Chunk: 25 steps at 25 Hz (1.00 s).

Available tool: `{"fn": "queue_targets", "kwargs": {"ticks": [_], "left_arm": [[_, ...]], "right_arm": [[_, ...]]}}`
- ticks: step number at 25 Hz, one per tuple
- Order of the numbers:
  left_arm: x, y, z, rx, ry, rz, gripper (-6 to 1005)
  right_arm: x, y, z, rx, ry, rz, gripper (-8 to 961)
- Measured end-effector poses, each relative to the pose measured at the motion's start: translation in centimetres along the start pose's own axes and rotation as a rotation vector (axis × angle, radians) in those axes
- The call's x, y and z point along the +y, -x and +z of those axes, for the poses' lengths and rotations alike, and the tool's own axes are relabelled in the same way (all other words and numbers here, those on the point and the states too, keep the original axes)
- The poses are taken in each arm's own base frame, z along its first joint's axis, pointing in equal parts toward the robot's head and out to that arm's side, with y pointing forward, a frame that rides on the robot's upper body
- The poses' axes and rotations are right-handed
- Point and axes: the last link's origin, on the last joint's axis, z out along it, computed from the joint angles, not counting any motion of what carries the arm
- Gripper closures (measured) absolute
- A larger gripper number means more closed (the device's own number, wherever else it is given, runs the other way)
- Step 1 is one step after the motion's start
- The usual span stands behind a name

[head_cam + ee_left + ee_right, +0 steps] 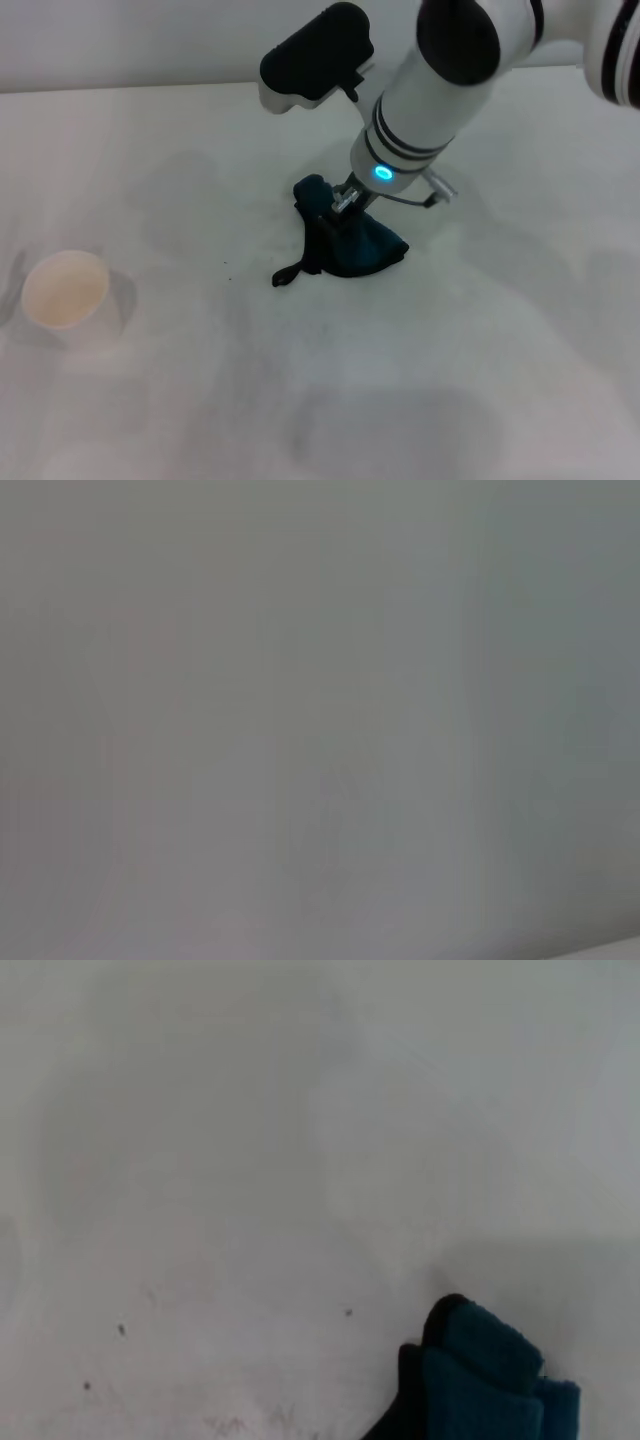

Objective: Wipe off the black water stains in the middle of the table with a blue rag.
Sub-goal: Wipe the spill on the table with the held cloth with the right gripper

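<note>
The blue rag (350, 240) lies bunched in the middle of the white table (480, 330), its black loop strap (290, 273) trailing towards the left. My right gripper (345, 205) comes down from the upper right and is shut on the top of the rag, pressing it on the table. A corner of the rag shows in the right wrist view (490, 1380). No blackish blotch shows anywhere; the table under the rag is hidden. My left gripper is out of view; the left wrist view shows only a plain grey surface.
A white paper cup (66, 290) stands upright near the table's left edge. A tiny dark speck (226, 264) lies left of the rag, and a few specks (121, 1330) show in the right wrist view. A wall bounds the table's far edge.
</note>
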Motion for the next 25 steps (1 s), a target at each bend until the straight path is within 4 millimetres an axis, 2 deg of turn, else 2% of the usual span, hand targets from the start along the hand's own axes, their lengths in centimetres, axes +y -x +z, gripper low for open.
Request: {"fn": "queue_targets", "kwargs": {"ticks": [9, 13, 25], "left_arm": [[0.3, 0.1, -0.2, -0.005, 0.002, -0.008, 124], [0.3, 0.2, -0.3, -0.007, 0.001, -0.008, 124], [0.5, 0.3, -0.5, -0.011, 0.010, -0.011, 124]], "right_arm": [[0.8, 0.3, 0.8, -0.083, 0.043, 0.019, 869], [1.8, 0.4, 0.9, -0.103, 0.070, 0.008, 869], [7.4, 0.3, 0.7, -0.159, 0.193, -0.114, 870]]}}
